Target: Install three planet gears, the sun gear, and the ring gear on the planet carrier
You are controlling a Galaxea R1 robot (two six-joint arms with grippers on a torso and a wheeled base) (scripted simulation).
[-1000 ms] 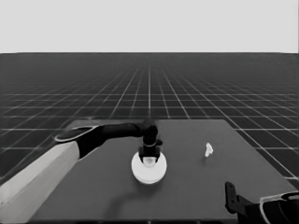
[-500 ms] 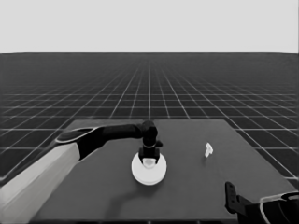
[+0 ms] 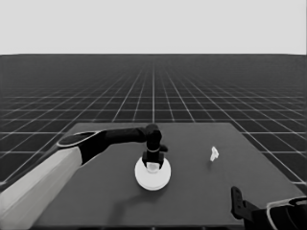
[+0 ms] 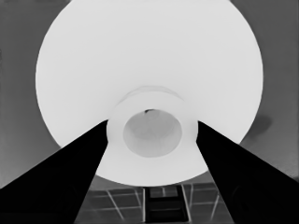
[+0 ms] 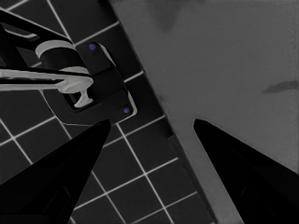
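Left gripper directly above larger round part, fingers pinching its raised central hub; right arm parked.

The larger round part looks smooth, matt white, plastic-like, its raised hub equally unglossy; the desk is a dull, dark, even surface; the left claw's fingers are flat matt black.
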